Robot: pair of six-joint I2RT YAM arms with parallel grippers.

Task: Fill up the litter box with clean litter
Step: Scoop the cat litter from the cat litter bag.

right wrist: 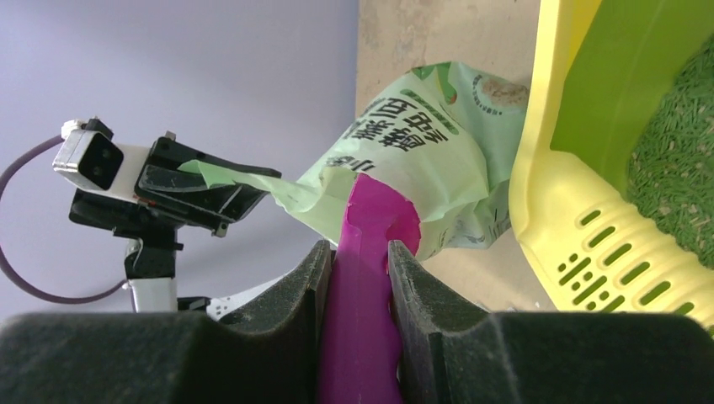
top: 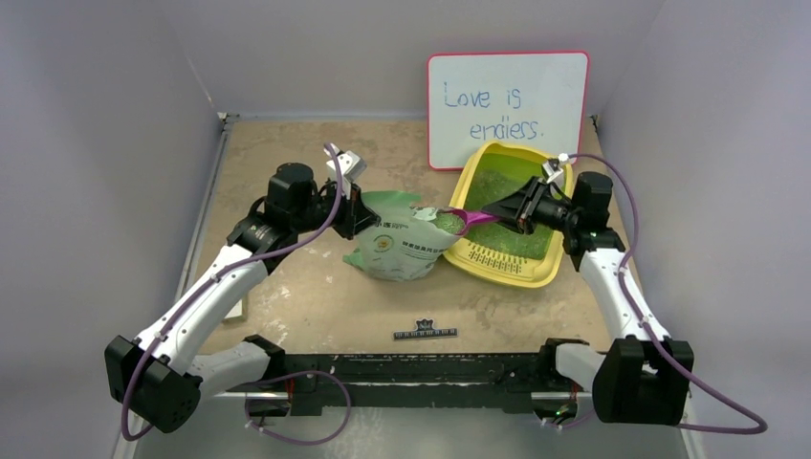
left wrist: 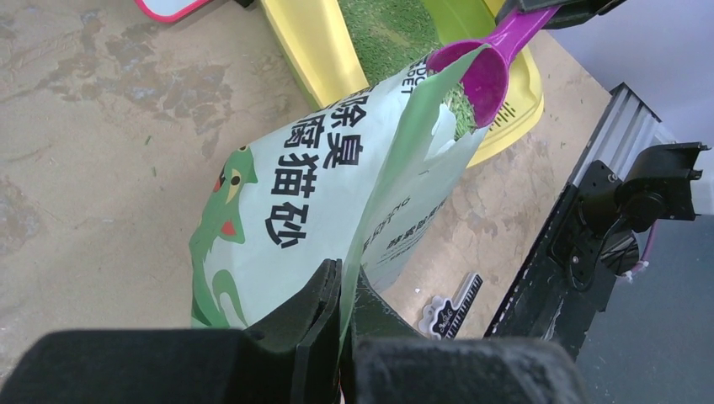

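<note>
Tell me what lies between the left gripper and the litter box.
The green bag, held by the left gripper, and the pink scoop at its mouth, seen in the top view.

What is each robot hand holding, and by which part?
Left jaws pinch the litter bag by its open top edge; right jaws clamp the magenta scoop by its handle.

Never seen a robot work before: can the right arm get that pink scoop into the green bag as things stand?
Probably yes. The left gripper pinches the edge of the bag, holding its mouth open, and the scoop in the right gripper has its bowl at that opening. Nothing seems to block it.
</note>
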